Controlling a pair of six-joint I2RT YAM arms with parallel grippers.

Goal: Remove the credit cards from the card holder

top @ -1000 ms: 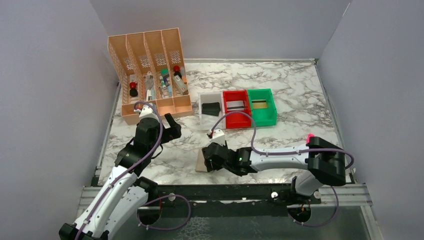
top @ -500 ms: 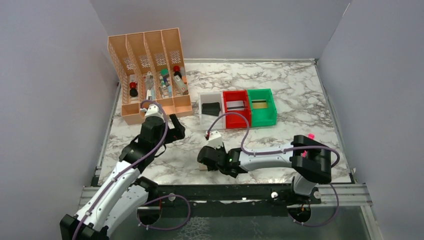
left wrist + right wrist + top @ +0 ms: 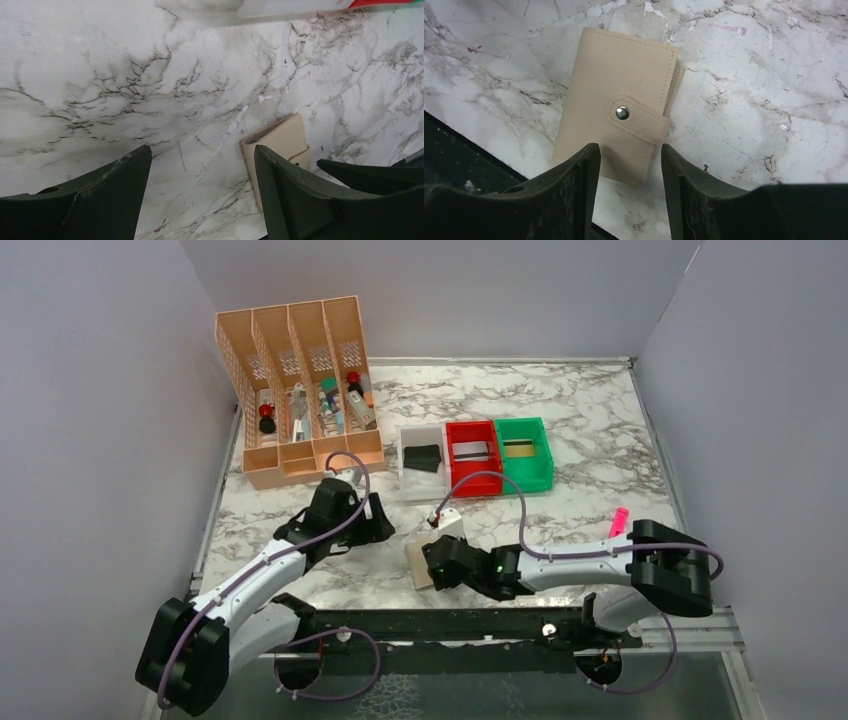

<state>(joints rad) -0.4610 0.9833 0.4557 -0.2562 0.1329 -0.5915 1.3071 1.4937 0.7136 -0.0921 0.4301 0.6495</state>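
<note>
Here the card holder (image 3: pixel 616 105) lies just beyond the right tool (image 3: pixel 630 147), parted, empty.

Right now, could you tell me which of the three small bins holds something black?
The white bin, leftmost of the three; the red bin and green bin hold paler items.

We see a white marble-patterned tabletop with grey veining (image 3: pixel 590 410), enclosed along its left, far and right edges by plain matte wall panels of pale grey-lilac (image 3: pixel 450 290). A black metal rail frame (image 3: pixel 450 625) runs along the near edge. Lighting is even and diffuse; shadows on the surface are soft.
</note>
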